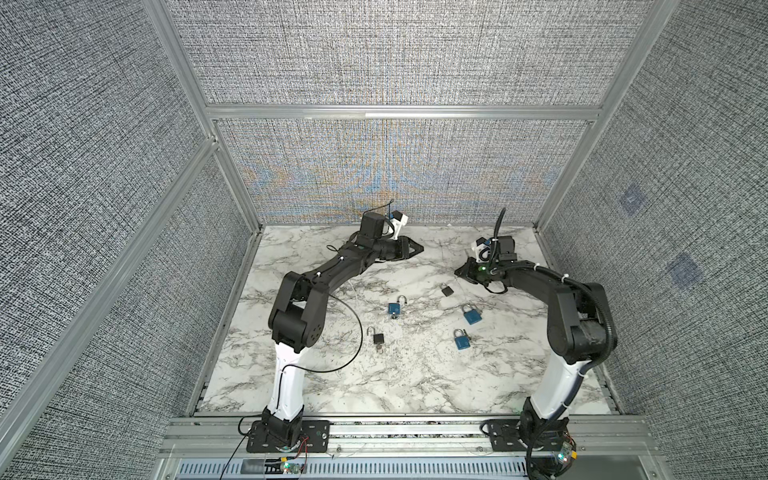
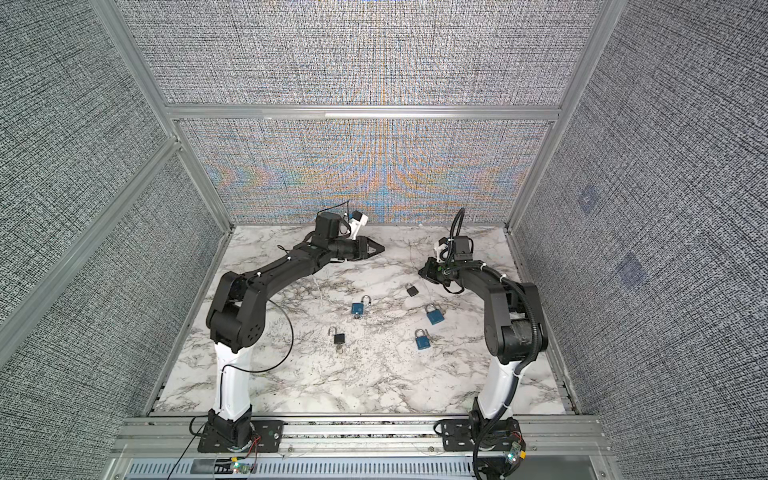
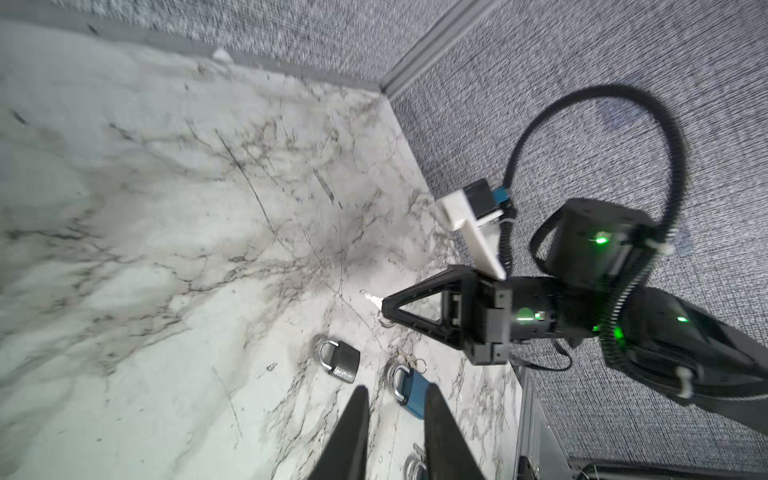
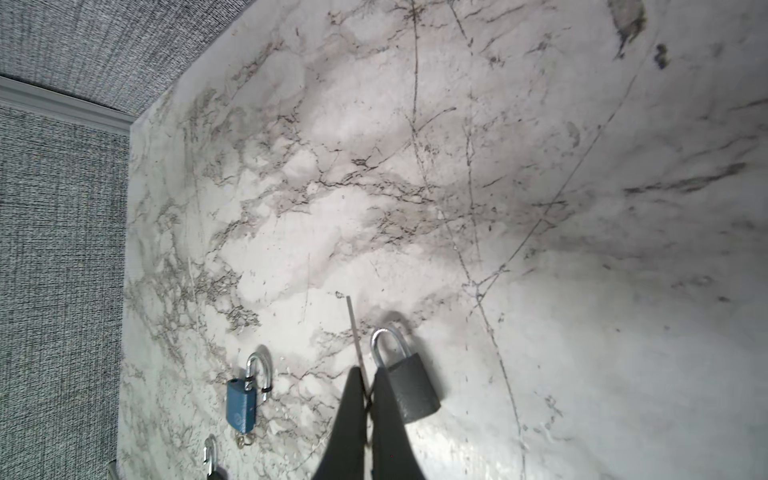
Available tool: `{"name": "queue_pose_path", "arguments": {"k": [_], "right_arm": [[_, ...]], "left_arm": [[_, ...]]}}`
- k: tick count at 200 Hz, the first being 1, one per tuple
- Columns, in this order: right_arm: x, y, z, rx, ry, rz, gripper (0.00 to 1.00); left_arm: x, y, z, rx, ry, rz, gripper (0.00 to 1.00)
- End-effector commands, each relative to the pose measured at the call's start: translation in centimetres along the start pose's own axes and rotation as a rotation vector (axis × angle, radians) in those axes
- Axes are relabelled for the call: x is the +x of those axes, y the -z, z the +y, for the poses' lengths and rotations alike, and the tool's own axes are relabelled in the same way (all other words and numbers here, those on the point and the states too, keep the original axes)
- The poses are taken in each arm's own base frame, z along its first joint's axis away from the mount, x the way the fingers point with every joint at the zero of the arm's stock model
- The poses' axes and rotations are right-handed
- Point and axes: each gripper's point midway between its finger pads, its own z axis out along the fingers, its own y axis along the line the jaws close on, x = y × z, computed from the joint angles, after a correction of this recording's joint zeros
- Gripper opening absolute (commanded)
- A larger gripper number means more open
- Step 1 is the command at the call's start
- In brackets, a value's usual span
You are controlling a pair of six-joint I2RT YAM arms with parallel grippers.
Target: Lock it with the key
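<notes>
Table: a white marble top (image 1: 332, 374) with five padlocks lying flat between your two arms.
Nearest locks: the black padlock (image 1: 378, 339) lies on the left, its shackle off to one side of the body. The front blue padlock (image 1: 461, 342) lies well apart on the right.
Middle locks: the right blue padlock (image 1: 472, 316) sits just behind the front one. The middle blue padlock (image 1: 394, 308) lies near the table's centre with a key ring at its bottom end.
Far lock: the grey padlock (image 4: 411, 390) has both legs of its shackle in the body. It lies near your right gripper's tips.
Right gripper (image 3: 384, 307): pressed together, pinching the key (image 3: 369, 296). The blade sticks out past the tips, toward the middle of the table.
Left gripper (image 1: 420, 248): farthest back, near the rear wall. Its fingers are spread a little with nothing between them, well apart from every padlock.
</notes>
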Motion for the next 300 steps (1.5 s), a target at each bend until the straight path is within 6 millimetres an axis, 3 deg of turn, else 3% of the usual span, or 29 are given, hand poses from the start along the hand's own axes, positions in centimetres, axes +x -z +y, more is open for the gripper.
{"name": "queue_pose_path", "arguments": {"k": [1, 18, 24, 82, 199, 260, 300], "right_arm": [[0.5, -0.5, -0.9, 0.037, -0.006, 0.026, 0.00], [1.1, -1.1, -1.4, 0.047, -0.012, 0.044, 0.00], [1.4, -1.3, -1.5, 0.049, -0.014, 0.052, 0.00], [2.8, -2.8, -2.6, 0.070, -0.040, 0.095, 0.03], [3.2, -2.3, -2.9, 0.106, -0.041, 0.108, 0.24], [2.8, -0.4, -1.2, 0.137, 0.012, 0.078, 0.27], [4.9, 0.4, 3.8, 0.161, 0.141, 0.077, 0.27]], "left_arm": [[-1.3, 1.4, -1.5, 0.024, -0.062, -0.083, 0.26], [-0.7, 1.9, -1.2, 0.026, -0.052, -0.093, 0.26], [-1.3, 2.7, -2.4, 0.039, -0.071, -0.114, 0.26], [-1.1, 3.4, -1.7, 0.033, -0.047, -0.122, 0.27], [-0.9, 4.3, -1.6, 0.044, -0.039, -0.137, 0.27], [-1.1, 6.0, -1.7, 0.022, -0.055, -0.178, 0.27], [-0.3, 9.2, -0.2, -0.047, -0.037, -0.247, 0.27]]}}
